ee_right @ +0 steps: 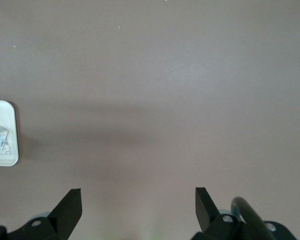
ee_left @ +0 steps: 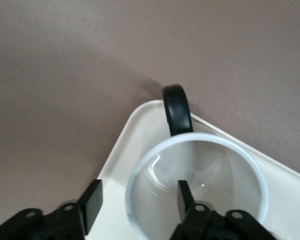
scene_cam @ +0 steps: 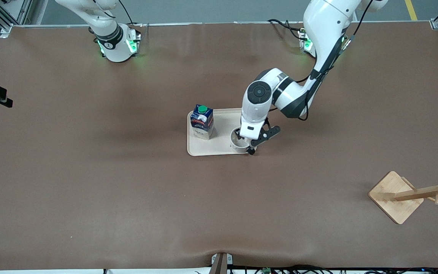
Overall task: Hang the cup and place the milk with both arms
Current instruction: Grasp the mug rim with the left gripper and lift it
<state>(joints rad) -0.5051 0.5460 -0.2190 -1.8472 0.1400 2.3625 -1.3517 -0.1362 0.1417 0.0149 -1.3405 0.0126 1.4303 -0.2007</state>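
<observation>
Front view: one glossy white cup (scene_cam: 238, 142) and one blue milk (scene_cam: 202, 121) carton stand on one beige tray (scene_cam: 219, 146), carton at nine o'clock of the cup. The left gripper (scene_cam: 246, 146), arm bent downward, straddles the cup's rim.

Left wrist view: fingers (ee_left: 92, 202) parted, one inside the rim, probably not yet pinching.

Right wrist view: right gripper (ee_right: 138, 205) spread wide over bare table (ee_right: 165, 75), moving.

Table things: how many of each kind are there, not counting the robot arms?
Cup: 1
Milk carton: 1
Tray: 1
Wooden cup rack: 1
Total: 4
</observation>
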